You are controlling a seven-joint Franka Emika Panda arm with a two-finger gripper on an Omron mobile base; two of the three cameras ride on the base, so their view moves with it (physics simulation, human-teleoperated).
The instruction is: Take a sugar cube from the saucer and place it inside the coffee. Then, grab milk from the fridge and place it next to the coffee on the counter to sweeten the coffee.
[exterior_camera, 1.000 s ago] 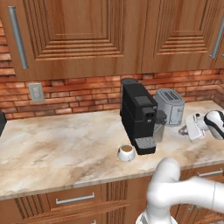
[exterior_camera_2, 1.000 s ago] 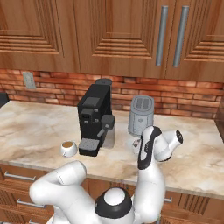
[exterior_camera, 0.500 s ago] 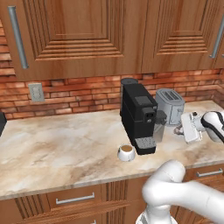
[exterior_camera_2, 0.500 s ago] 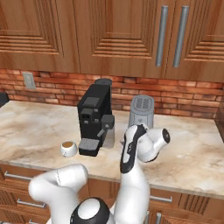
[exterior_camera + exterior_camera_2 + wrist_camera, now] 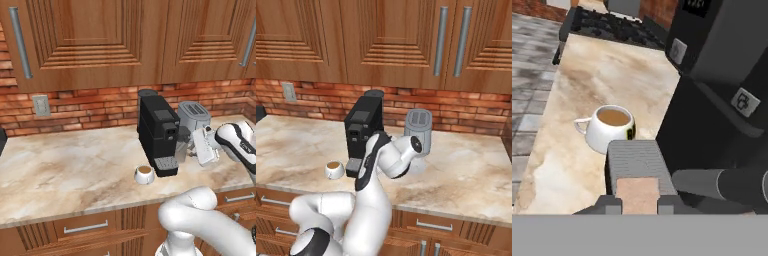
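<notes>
Rendered home kitchen. Beige marbled counter (image 5: pixel 70 165) running along red brick backsplash (image 5: pixel 95 107), wooden upper cabinets (image 5: pixel 90 40) with silver bar handles hanging above, wooden drawers (image 5: pixel 85 227) sitting below. Black coffee machine (image 5: pixel 157 132) and silver toaster (image 5: pixel 194 117) standing on stone, white cup of coffee (image 5: pixel 144 174) sitting beside machine. Wall outlet (image 5: pixel 41 105) showing on brick.
</notes>
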